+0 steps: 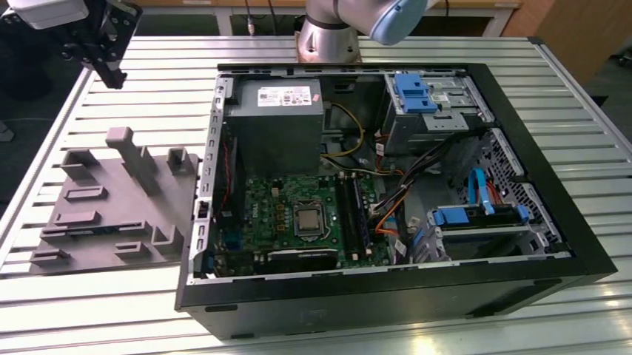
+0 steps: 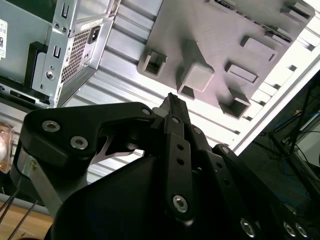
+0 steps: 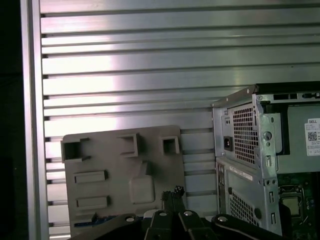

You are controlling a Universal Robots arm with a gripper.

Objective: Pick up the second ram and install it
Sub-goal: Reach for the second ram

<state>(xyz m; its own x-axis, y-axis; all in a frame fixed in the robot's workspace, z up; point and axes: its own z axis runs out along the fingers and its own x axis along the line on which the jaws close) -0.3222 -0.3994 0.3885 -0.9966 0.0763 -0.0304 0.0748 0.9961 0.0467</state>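
The gripper hangs clenched and empty, and its fingertips meet in the second wrist view. Below it sits the grey fixture. The ram, a thin dark strip, seems to lie flat in a fixture groove, well apart from the gripper. The open case stands beside the fixture.

I seem to be working in a robotics lab or test workshop. The bench is built from ribbed aluminium slats. The arm's base stands at its far edge, and the gripper hangs over one corner. On the bench lies an opened desktop computer, its boards and wiring bare, beside a grey plastic parts holder. Behind them I see wooden furniture. In the second wrist view, loose cables run beyond the bench edge.
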